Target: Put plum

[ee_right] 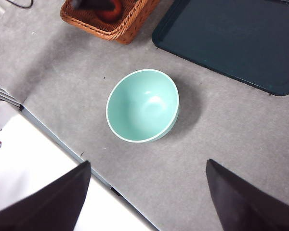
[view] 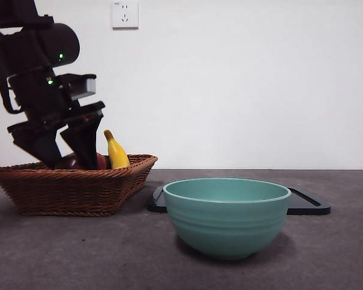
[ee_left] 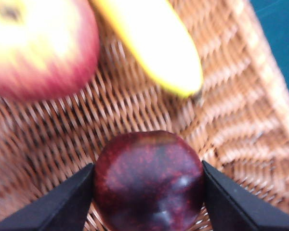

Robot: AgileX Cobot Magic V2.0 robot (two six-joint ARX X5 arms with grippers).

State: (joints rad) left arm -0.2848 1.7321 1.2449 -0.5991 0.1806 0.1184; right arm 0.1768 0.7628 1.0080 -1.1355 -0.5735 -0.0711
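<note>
Left claw (ee_left: 148, 192) around plum (ee_left: 149, 180)

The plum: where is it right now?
The plum lies in the wicker basket, between the left gripper's jaws, near the banana and a red-yellow fruit.

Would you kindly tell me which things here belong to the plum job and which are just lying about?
In the job: plum, between the left gripper's jaws in the basket.

Lying about: banana, apple, bowl, tray, right gripper, waiting open.
</note>
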